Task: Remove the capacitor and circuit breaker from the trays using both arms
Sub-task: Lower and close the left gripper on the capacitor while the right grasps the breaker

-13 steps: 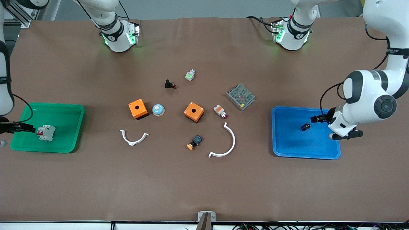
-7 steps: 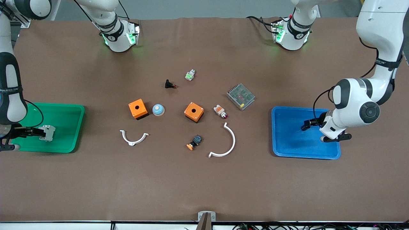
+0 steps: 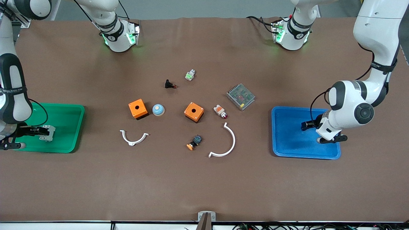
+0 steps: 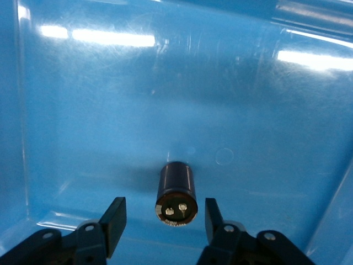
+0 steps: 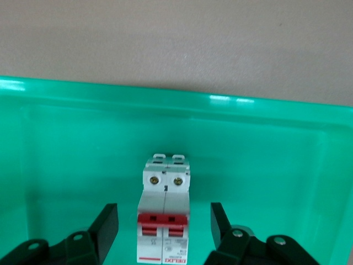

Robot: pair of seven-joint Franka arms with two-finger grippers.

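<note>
In the front view, the breaker (image 3: 48, 131) lies in the green tray (image 3: 68, 127) and the capacitor (image 3: 304, 125) in the blue tray (image 3: 294, 143). In the left wrist view, the left gripper (image 4: 162, 225) is open around the capacitor (image 4: 176, 193) without touching it. In the right wrist view, the right gripper (image 5: 164, 227) is open astride the breaker (image 5: 164, 212), fingers apart from it.

capacitor (image 4: 176, 193) lying in blue tray (image 3: 287, 150), breaker (image 5: 164, 221) — green tray (image 3: 68, 127)

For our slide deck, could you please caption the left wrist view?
Left tool open around the capacitor lying in the blue tray.
</note>
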